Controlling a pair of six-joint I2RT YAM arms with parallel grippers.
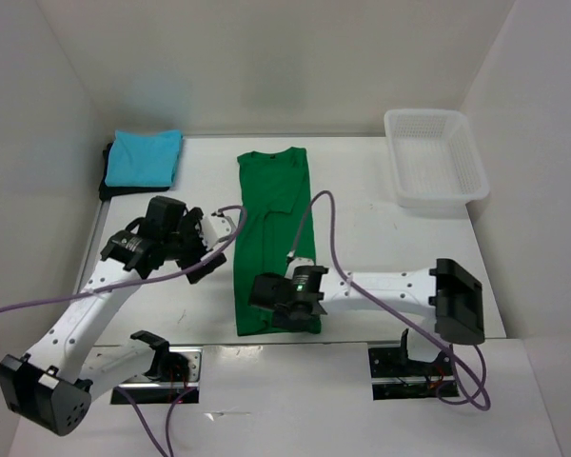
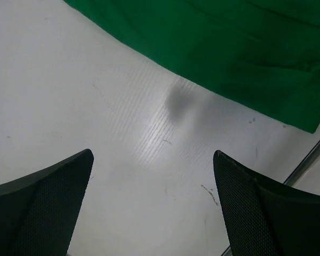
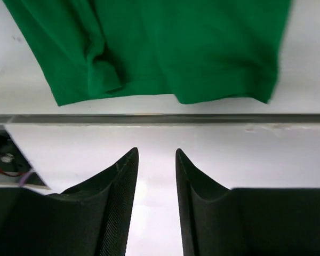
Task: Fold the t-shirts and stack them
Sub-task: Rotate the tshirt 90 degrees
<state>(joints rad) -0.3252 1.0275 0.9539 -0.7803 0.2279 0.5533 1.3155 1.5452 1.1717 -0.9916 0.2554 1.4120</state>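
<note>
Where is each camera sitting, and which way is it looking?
Top camera: above and behind the arms, looking down at the table, green t-shirt and white mesh basket; both arms show.
Left wrist: looks down at bare table beside the shirt; left gripper wide open.
Right wrist: looks at the shirt's near hem; right gripper slightly open.
Shared: all see the green t-shirt.

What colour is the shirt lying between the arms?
The shirt is bright green; the top view shows it best.

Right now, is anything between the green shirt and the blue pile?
Nothing visible: only bare table between green shirt and blue shirt. The open left gripper hangs beside the green shirt's edge.
</note>
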